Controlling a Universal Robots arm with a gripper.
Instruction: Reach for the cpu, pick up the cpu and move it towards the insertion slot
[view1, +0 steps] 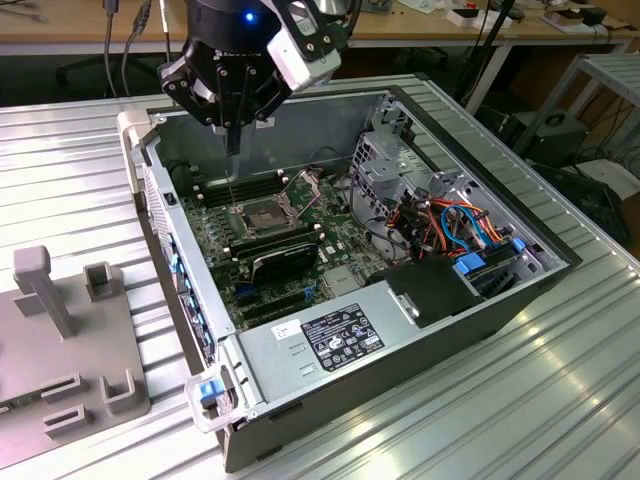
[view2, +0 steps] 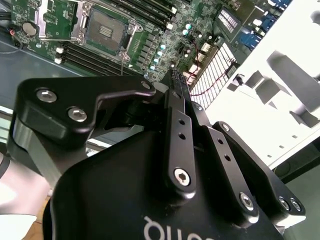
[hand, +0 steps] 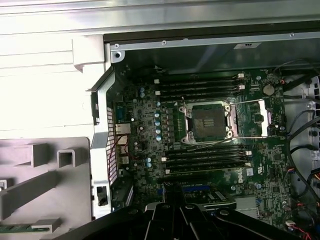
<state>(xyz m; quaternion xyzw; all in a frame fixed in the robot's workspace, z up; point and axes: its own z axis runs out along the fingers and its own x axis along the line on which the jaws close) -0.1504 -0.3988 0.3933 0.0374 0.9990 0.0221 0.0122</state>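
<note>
My gripper (view1: 232, 148) hangs over the open computer case, its black fingers (view2: 176, 125) drawn together to a narrow tip. The cpu is hidden; I cannot tell whether anything sits between the fingertips. The insertion slot (view1: 262, 215) lies on the green motherboard just below and slightly to the exterior view's right of the tip. In both wrist views the slot (hand: 208, 123) (view2: 106, 31) shows a silvery frame and a bare dark centre. Its hinged retention frame (hand: 260, 117) is swung open beside it. The gripper tip (hand: 172, 189) stands well above the board.
Long black memory slots (hand: 200, 87) flank the socket, and a black shrouded card (view1: 285, 258) lies beside them. The case walls (view1: 150, 180), a drive cage (view1: 385, 160) and coloured cables (view1: 455, 225) ring the board. A grey fixture (view1: 70, 320) stands at the exterior view's left.
</note>
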